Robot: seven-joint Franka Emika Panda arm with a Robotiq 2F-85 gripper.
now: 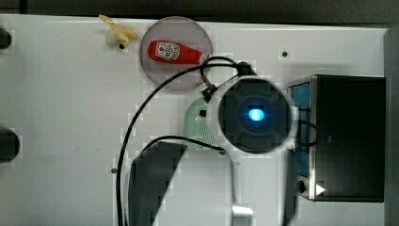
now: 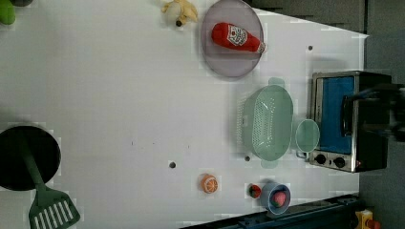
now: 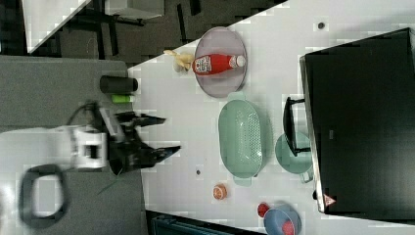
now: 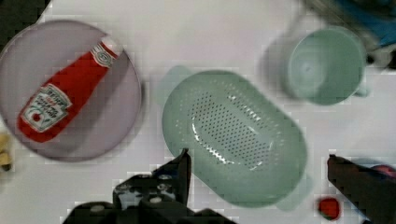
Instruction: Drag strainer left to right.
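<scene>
Strainer (image 2: 267,121) sits on the table (image 2: 119,95) between the plate (image 2: 224,67) and the cup (image 2: 306,135), toaster oven (image 2: 348,119) just beyond the cup. Gripper (image 4: 257,163) hangs above it, fingers spread wide, holding nothing. Strainer looks like light, stiff plastic, likely to slide easily and skate if pushed off-centre; best hold is probably the rim or a tab handle, one finger inside the bowl. Strainer and cup are empty. Plate carries a ketchup bottle (image 2: 236,37). Blue bowl (image 2: 276,198) holds something red.
</scene>
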